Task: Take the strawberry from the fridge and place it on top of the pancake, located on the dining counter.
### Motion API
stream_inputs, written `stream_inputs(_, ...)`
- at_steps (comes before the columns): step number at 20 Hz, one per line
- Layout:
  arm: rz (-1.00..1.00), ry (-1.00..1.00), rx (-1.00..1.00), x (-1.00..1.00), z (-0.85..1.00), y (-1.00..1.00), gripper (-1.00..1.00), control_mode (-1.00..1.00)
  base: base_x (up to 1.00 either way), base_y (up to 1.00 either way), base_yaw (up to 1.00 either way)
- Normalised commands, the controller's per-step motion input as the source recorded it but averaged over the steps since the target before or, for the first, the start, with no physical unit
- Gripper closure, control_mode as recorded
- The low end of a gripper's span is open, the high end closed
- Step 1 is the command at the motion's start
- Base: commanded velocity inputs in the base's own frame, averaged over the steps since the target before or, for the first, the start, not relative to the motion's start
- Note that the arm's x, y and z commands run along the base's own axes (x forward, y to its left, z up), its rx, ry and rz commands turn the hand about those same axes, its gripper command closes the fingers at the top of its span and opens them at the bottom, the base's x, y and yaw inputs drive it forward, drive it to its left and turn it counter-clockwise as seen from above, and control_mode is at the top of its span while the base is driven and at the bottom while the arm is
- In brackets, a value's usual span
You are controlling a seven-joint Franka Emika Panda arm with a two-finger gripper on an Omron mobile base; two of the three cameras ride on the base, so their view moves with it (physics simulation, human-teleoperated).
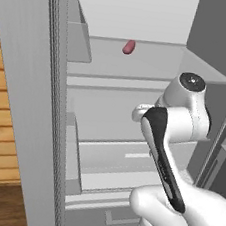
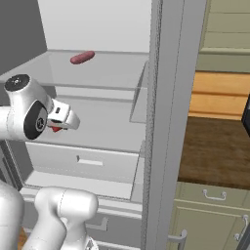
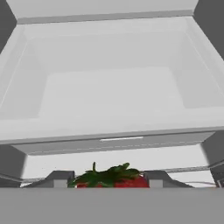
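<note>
The fridge (image 1: 132, 137) stands open with my arm reaching into its middle shelf (image 2: 97, 122). My gripper (image 3: 108, 179) is shut on the strawberry (image 3: 131, 182), a red berry with green leaves held between the two dark fingertips (image 3: 59, 177). A sliver of the strawberry (image 2: 56, 129) peeks out red under the white hand in the right base view. In the hand view a white fridge drawer (image 3: 113, 87) lies closed just beyond the berry. The pancake and the dining counter are out of view.
A pinkish oval lump (image 1: 128, 47) lies on the glass shelf above the hand, also seen as the lump (image 2: 82, 57). The fridge's grey side wall (image 2: 166, 122) rises close on the right. A brown wooden counter top (image 2: 215, 146) over pale cabinets lies beyond it.
</note>
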Motion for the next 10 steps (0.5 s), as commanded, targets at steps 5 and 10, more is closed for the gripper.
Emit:
stream_inputs(5,0.00,0.06,0.03,-1.00,0.65,-0.04,1.00,-1.00,0.00,0.00,0.00)
stream_inputs(10,0.00,-0.01,0.06,-0.91,0.08,-0.34,1.00,-1.00,0.00,0.00,0.00)
